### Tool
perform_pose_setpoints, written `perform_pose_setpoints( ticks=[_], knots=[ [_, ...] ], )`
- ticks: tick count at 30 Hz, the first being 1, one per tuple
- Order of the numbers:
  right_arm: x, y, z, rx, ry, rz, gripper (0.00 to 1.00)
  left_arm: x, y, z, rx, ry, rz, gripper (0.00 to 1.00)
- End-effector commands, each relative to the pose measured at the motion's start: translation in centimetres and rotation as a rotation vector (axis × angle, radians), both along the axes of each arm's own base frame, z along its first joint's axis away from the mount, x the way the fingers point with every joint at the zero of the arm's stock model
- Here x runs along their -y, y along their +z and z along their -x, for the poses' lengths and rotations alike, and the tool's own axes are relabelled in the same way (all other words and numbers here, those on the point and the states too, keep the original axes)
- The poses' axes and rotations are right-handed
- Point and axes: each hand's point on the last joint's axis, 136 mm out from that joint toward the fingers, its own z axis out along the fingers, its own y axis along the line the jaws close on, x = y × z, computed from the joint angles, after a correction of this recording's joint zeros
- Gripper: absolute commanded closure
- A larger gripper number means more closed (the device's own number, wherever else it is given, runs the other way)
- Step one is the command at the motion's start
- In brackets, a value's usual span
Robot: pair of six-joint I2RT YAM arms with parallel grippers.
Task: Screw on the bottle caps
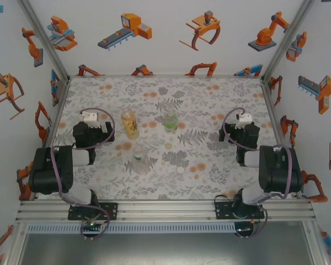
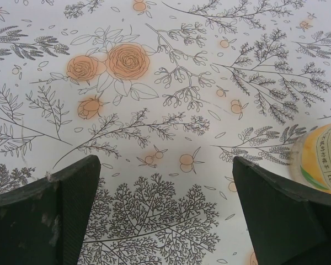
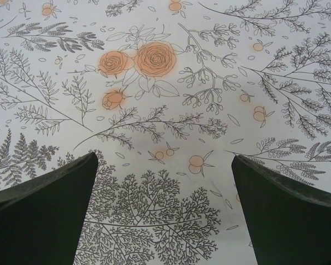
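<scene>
Both your grippers are empty, with the jaws spread wide. The left gripper (image 2: 165,215) hangs over bare floral table (image 1: 226,99), and the right gripper (image 3: 163,215) does the same on the right side.

The three bottles stand upright between the arms. The amber bottle (image 1: 130,122) is just right of the left gripper, and the green-tinted bottle (image 1: 170,120) is further right at about the same depth. The clear bottle (image 1: 139,160) stands nearer. One white cap (image 1: 180,170) lies on the table to the right of the clear bottle. I cannot pick out the other caps against the pattern from above.

Watch the amber bottle first. In the left wrist view it sits right beside the right-hand finger, so a sideways swing could topple it and likely spill it. The cap is small and flat, so wide jaws coming down off-centre may skate it away instead of gripping it. When you thread it, a tilted cap could cross-thread. A bottle the other gripper isn't steadying will probably just spin.
</scene>
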Motion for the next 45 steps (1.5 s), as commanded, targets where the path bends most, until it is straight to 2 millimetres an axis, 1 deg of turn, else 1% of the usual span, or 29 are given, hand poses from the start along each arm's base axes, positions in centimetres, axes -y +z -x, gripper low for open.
perform_pose_setpoints(
  ticks=[1,23,26,29,32,38,42,45],
  knots=[
    [-0.2,0.8,-0.4,0.034,0.017,0.007,0.01,0.1,0.7,-0.1,0.034,-0.018,-0.006,0.03],
    [-0.1,0.8,-0.4,0.034,0.016,0.008,0.01,0.0,0.7,-0.1,0.034,-0.017,-0.003,0.03],
    [-0.1,0.8,-0.4,0.035,0.014,0.009,0.01,-0.3,0.7,-0.1,0.031,-0.003,0.000,0.03],
    [0.8,0.8,-0.7,0.027,-0.046,0.004,0.01,-1.4,0.6,-0.5,0.017,0.064,-0.001,0.03],
    [1.7,0.6,-0.9,0.010,-0.102,0.002,0.01,-1.4,0.6,-0.5,0.016,0.066,0.000,0.03],
    [1.8,0.6,-0.8,0.010,-0.103,0.008,0.01,-1.4,0.6,-0.5,0.019,0.064,-0.002,0.03],
    [1.5,1.8,-0.2,0.045,-0.092,0.004,0.01,-1.6,1.1,-0.6,0.009,0.079,-0.005,0.03],
    [1.1,2.6,0.4,0.069,-0.066,0.009,0.01,-2.0,2.1,-0.3,-0.014,0.108,-0.005,0.03]
  ],
)
